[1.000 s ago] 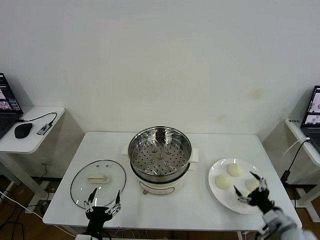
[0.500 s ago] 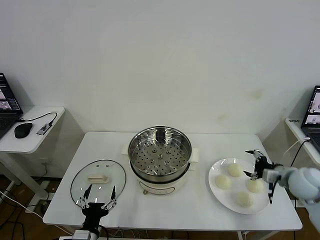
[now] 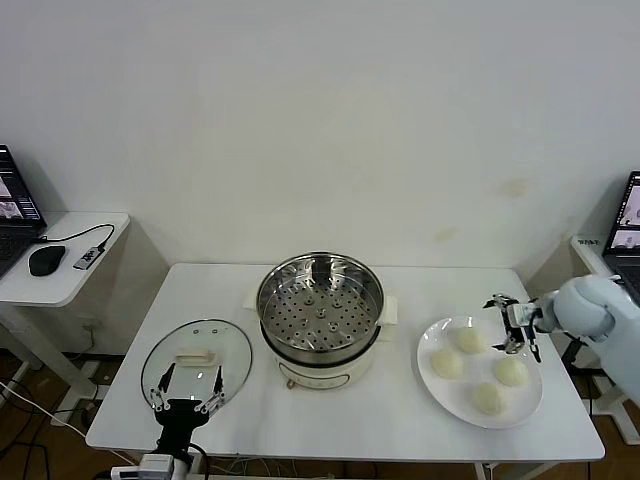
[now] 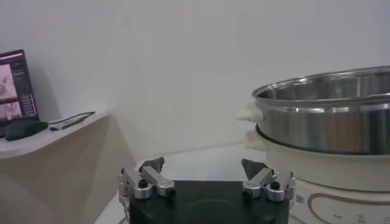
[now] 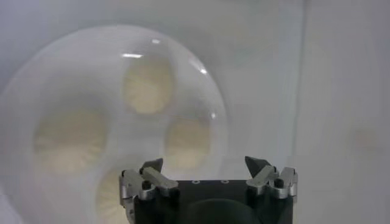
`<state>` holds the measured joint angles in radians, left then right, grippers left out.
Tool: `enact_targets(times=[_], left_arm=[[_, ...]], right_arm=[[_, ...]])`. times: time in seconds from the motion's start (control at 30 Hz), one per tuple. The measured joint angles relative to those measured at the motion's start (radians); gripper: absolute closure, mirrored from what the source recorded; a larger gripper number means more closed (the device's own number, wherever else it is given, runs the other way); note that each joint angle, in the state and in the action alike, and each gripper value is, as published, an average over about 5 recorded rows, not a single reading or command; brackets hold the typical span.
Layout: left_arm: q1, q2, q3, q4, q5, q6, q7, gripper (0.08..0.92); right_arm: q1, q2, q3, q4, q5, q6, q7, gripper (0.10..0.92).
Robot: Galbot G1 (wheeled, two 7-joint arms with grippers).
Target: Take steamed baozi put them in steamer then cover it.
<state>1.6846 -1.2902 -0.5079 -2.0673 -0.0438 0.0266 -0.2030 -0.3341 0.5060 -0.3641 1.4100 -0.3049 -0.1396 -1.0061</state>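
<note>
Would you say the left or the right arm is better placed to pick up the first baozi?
The right. Its open gripper hovers over the plate holding the four baozi. The left gripper, also open, sits at the table's near edge by the cover, across the steamer from them.

A plain white wall (image 3: 320,120) stands behind the white counter (image 3: 230,290); small side desks (image 3: 60,265) with laptops (image 3: 15,205) are at both sides
</note>
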Motion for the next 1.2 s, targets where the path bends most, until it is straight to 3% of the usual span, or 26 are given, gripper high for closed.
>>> enact_targets(times=[0.93, 1.2], left_arm=[[0.011, 0.01, -0.038, -0.006, 0.008, -0.001, 0.006, 0.177], [0.009, 0.013, -0.043, -0.001, 0.008, -0.003, 0.006, 0.177]], right_arm=[[0.115, 0.219, -0.148, -0.279, -0.028, -0.043, -0.031, 0.204], [0.118, 0.245, -0.153, -0.316, -0.043, -0.058, -0.03, 0.283]])
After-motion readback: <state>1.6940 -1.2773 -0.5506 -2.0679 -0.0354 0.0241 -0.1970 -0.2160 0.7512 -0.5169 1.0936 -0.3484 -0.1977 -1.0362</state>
